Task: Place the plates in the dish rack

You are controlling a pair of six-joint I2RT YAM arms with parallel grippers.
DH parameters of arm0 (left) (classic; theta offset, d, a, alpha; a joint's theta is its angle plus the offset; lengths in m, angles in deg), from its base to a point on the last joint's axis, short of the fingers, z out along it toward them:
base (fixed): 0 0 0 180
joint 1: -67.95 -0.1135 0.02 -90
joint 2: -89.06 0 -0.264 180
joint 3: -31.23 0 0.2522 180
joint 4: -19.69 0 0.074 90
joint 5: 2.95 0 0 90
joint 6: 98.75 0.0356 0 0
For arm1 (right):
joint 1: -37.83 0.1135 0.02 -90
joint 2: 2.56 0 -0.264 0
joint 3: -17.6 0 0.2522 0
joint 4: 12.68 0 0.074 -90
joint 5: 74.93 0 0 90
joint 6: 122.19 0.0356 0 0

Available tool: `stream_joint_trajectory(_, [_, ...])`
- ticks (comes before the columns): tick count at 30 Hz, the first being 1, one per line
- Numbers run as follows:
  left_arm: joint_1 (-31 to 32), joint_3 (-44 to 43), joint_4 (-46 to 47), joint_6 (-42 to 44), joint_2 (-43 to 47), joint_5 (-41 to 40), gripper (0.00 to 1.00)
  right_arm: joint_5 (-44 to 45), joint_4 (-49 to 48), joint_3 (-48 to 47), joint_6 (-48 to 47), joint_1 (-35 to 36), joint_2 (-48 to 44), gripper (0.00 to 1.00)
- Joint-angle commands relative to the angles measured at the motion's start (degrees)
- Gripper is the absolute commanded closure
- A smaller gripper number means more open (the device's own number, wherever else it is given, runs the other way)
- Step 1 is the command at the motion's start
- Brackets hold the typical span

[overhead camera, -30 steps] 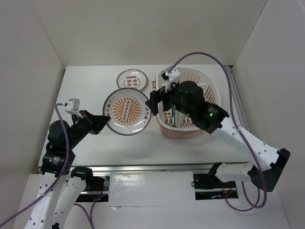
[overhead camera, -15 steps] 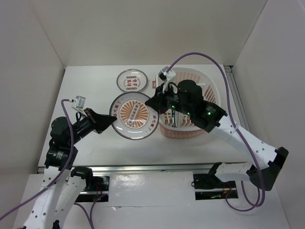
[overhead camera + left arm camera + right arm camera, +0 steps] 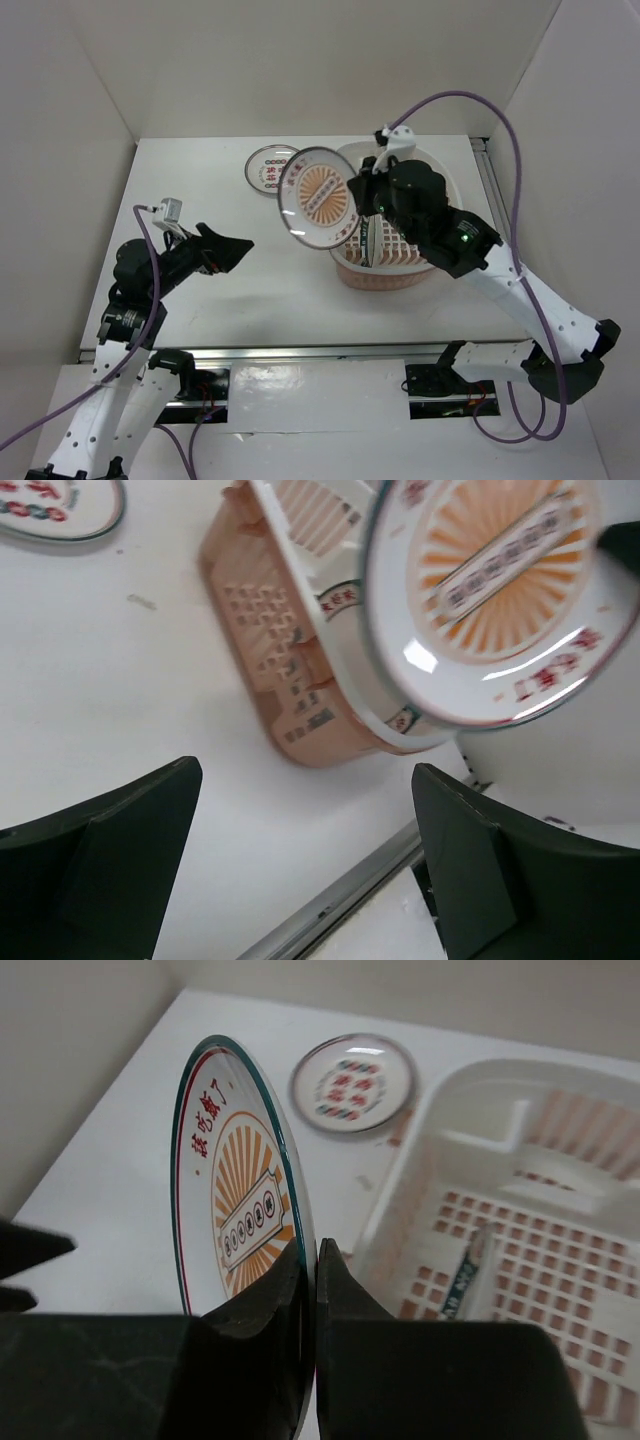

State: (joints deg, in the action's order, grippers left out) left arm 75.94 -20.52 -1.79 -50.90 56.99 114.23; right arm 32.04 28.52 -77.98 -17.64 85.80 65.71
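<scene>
The right arm is reaching in from its base, elbow bent, forearm angling up across the dish rack, wrist hanging over the rack's left wall. The right gripper is pinching the edge of the sunburst plate, fingers clamped flat on either side of the rim. The plate is hanging up off the table, tipped nearly on edge, overlapping the rack's left rim.

The left arm is crouching well left of the rack, folded low, and the left gripper is pointing toward the rack with jaws spread wide and nothing between them.

The held plate is glossy white, round, with orange rays, red characters and a thin dark green edge. The rack is oval plastic, pink walls under a white rim, with a slotted grid floor. A third plate is standing on edge inside it. The character plate is lying flat on the matte white table, just beyond the rack's far-left corner.
</scene>
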Motion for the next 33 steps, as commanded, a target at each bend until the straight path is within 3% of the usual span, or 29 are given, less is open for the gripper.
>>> stream_joint_trajectory(1, [0.10,-1.82,-5.62,4.17,-0.09,-6.85,0.00,24.03,2.17,-7.12,-0.82,-0.24,-5.34,1.00])
stream_joint_trajectory(5, [0.10,-2.43,-10.03,5.32,-0.62,-9.07,0.00,40.99,9.63,-9.15,-2.59,0.29,-4.82,1.00])
stream_joint_trajectory(12, [0.10,-1.90,-10.55,5.32,-1.15,-9.07,0.00,56.67,22.89,-12.75,0.03,-1.81,0.01,1.00])
stream_joint_trajectory(18, [0.10,-1.90,-10.55,4.80,-0.44,-9.08,0.00,52.38,19.94,-7.66,-1.97,-7.87,0.64,1.00])
stream_joint_trajectory(22, [0.10,-1.90,-10.55,4.80,0.08,-8.46,0.00,44.23,15.73,-4.06,-3.98,-11.04,1.25,1.00])
stream_joint_trajectory(33, [0.10,-1.38,-8.80,4.80,-0.44,-6.88,0.00,32.96,2.97,10.53,-8.83,-13.51,-0.33,1.00])
